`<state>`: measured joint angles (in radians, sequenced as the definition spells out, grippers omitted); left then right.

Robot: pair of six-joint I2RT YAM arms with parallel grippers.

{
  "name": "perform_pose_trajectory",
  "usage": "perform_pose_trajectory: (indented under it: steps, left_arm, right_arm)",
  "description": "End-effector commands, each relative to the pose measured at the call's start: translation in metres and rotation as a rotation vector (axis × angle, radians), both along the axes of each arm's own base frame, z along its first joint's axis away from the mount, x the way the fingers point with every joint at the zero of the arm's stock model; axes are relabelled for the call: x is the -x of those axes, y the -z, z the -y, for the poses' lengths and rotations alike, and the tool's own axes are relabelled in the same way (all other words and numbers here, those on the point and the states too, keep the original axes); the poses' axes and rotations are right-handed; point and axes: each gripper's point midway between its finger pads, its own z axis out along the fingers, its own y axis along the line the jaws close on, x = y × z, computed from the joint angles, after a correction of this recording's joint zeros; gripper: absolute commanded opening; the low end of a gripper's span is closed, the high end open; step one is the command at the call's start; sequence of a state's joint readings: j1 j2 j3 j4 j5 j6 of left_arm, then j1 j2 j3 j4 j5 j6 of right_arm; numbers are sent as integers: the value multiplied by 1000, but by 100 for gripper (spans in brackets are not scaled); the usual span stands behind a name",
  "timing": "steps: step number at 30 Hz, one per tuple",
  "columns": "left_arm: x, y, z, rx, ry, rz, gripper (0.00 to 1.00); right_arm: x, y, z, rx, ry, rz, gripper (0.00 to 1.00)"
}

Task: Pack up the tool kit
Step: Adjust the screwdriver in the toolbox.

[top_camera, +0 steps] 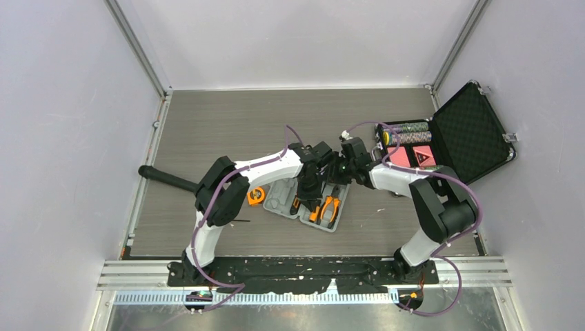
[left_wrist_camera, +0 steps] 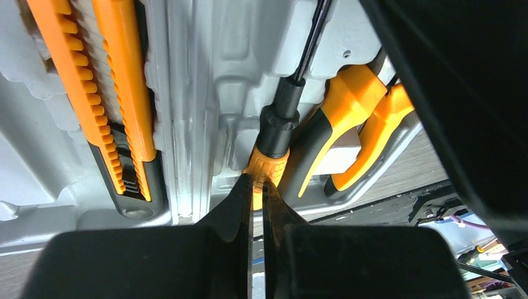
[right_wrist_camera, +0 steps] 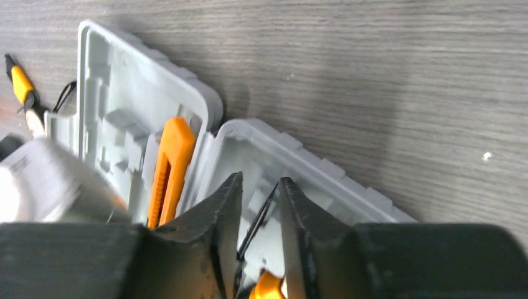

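Closed left pincer (left_wrist_camera: 257,190) hovers over orange-black screwdriver (left_wrist_camera: 278,124) in open grey case (left_wrist_camera: 199,93).

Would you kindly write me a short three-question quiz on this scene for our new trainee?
1. True or false: the grey case lies open on the table.
2. Which tool sits in the same half of the case as the screwdriver? A) hammer B) pliers C) wrench
3. Fill in with "inside" or "outside": the tape measure lies ___ the case.
Key: 1 true; 2 B; 3 outside.
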<state>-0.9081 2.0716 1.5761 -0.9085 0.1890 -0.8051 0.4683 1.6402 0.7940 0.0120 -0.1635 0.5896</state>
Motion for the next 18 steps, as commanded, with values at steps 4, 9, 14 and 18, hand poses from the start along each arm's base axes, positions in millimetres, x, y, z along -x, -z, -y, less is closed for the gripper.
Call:
perform_pose_trajectory:
  steps: [4, 9, 14, 18]
  left_arm:
    - [4, 26, -19, -106, 14, 19, 9]
    - [-9, 6, -11, -47, -7, 98, 19]
    - [-25, -32, -1, 43, -34, 207, 29]
    - [-40, -65, -9, 105, -77, 292, 34]
  right_arm:
    - [10, -55, 5, -5, -86, 74, 46]
    - [12, -66, 17, 24, -67, 99, 52]
    - [20, -73, 33, 71, -52, 122, 53]
    - [27, -80, 42, 104, -58, 141, 54]
